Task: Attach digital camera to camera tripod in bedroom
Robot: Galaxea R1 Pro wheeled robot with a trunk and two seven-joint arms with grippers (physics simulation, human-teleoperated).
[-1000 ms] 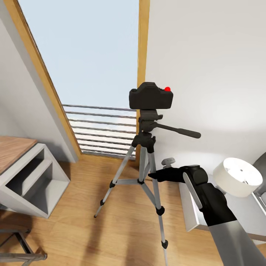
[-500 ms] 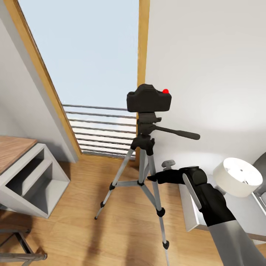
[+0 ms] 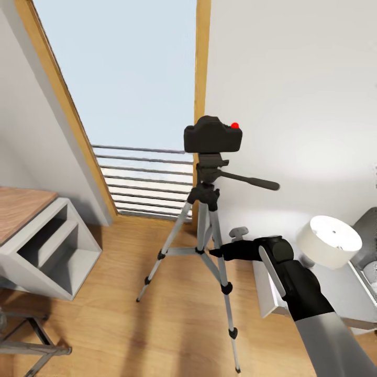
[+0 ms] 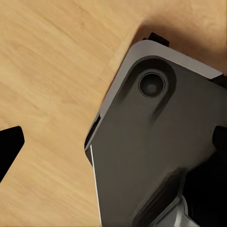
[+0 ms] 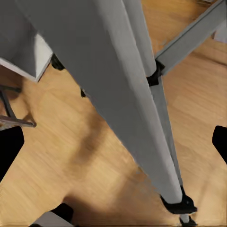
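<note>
The black digital camera (image 3: 213, 134) with its red button sits level on the head of the camera tripod (image 3: 205, 209), which stands on the wood floor before the window. The tripod's pan handle (image 3: 251, 182) points right. My right gripper (image 3: 215, 252) hangs open right beside the tripod's nearest silver leg, at mid height. In the right wrist view that leg (image 5: 127, 90) runs close in front of the right gripper (image 5: 113, 142), whose fingertips (image 5: 9, 149) are spread wide. My left gripper (image 4: 113, 142) is open, pointing down at a grey part of my own body (image 4: 161, 142).
A white open shelf unit with a wood top (image 3: 47, 251) stands at the left, and a grey metal stool (image 3: 26, 340) at the lower left. A white lamp (image 3: 329, 241) rests on a white nightstand (image 3: 335, 293) at the right. The window's railing (image 3: 141, 178) is behind the tripod.
The whole view has shifted a little, so the head camera moved. My right gripper stayed beside the tripod leg. The camera stays on the tripod head.
</note>
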